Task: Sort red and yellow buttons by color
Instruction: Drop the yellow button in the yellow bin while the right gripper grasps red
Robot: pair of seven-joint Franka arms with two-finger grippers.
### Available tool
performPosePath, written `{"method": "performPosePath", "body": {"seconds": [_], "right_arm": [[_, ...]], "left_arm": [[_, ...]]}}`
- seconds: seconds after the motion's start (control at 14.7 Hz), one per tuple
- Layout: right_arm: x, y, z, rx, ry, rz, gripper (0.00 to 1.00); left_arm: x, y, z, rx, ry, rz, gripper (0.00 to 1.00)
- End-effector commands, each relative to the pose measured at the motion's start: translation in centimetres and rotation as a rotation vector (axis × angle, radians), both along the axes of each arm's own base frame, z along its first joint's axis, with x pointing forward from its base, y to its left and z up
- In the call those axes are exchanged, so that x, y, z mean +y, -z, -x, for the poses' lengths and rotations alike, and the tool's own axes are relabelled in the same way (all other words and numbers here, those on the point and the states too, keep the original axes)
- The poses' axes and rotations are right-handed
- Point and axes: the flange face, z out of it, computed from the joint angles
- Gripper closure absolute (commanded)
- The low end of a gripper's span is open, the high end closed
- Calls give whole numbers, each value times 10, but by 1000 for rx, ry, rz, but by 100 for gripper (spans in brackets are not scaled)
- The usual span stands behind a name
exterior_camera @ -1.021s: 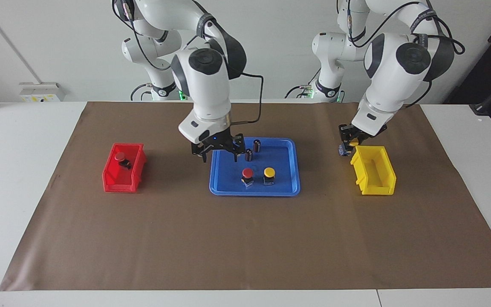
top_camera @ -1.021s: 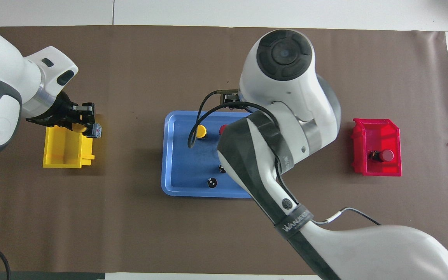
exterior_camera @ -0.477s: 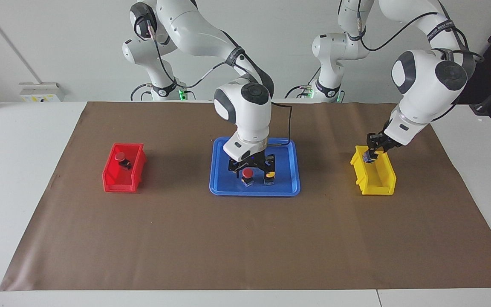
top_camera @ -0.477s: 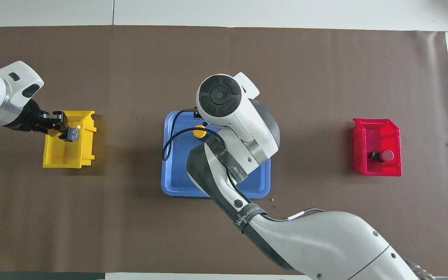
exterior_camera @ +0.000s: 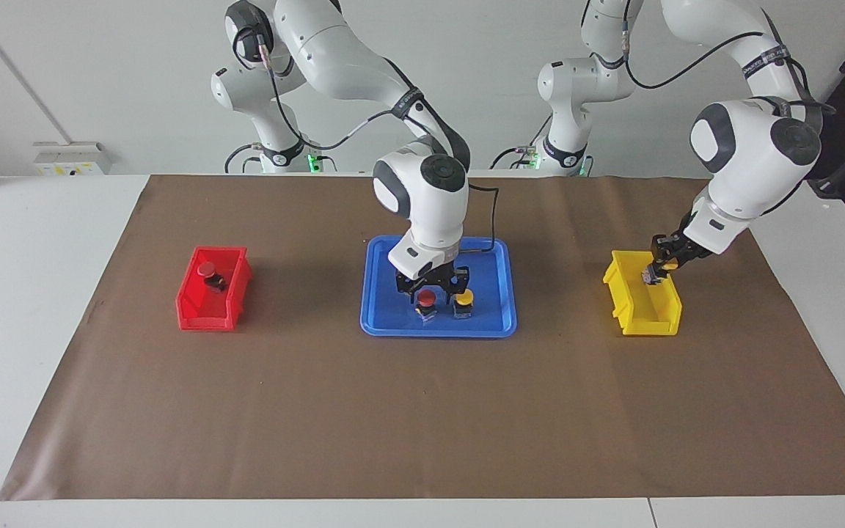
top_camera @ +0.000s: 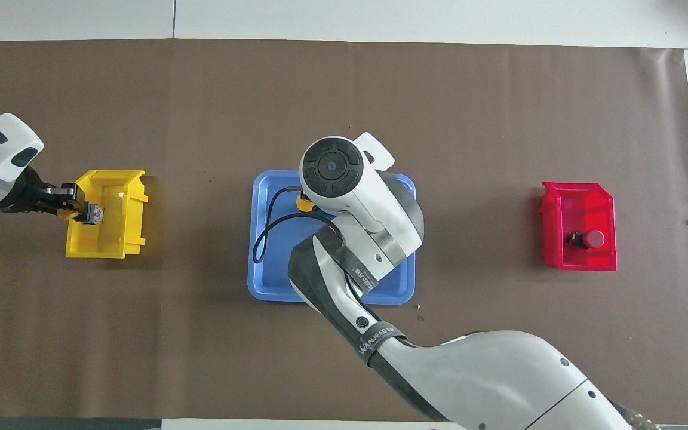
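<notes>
On the blue tray (exterior_camera: pixel 386 323) at the middle of the brown mat (exterior_camera: pixel 422 411), the right gripper (exterior_camera: pixel 430 292) is down low, with its fingers apart, one on each side of the cap of the tray's red button (exterior_camera: pixel 428 296). You cannot tell whether the fingers touch that cap. The tray's yellow button (exterior_camera: pixel 464 297) stands upright just beside the red one, toward the left arm's end of the table, apart from the gripper's fingers. In the overhead view the right arm covers the red one, and only the yellow cap shows beside the wrist.

Read the clock on the overhead view, with twelve pointing away from the robots and the tray at the centre. At nine o'clock you find the yellow bin (top_camera: pixel 105 246). The left gripper (top_camera: pixel 84 209) hangs over the bin's nine o'clock edge, clamped tight on the carried yellow button (top_camera: pixel 95 213). The button lies sideways in the grip, its black base toward the tray and its yellow cap back between the fingers. In the facing view it is above the bin's floor, not resting on it.

At three o'clock sits the red bin (top_camera: pixel 577 200). The stored red button (top_camera: pixel 587 239) lies tipped on its side on that bin's floor, at the end nearer to the robots.
</notes>
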Motion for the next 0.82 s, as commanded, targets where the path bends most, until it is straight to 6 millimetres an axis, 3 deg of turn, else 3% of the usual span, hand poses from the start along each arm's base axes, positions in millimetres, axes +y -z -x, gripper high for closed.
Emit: {"method": "performPosePath", "body": {"seconds": [0.0,0.2,0.34,0.48,0.54,0.61,0.68,0.75], "right_arm": [[-8,2,13,1,-6,9,45],[-13,-4,9,7,-11,14,73],[-20,-30,-6,-4,-6,8,76],[-68,-70,-33,37,-75,35,76],[-105,-98,-36,43,-93,32,76],[-146,-118,-38,51,-111,34,76],[-191,-137,-29,77,-147,41,76],[-242,-139,-17,106,-182,43,75]], "left_arm": [[-1,12,13,-20,14,-6,99],[-2,37,24,-8,16,-6,99],[-1,48,30,-2,16,-5,99],[-4,59,35,0,20,-6,98],[-7,60,35,-6,26,-6,89],[-7,61,34,-8,28,-5,60],[-7,60,33,-6,28,-5,47],[-8,61,33,-5,29,-5,43]]}}
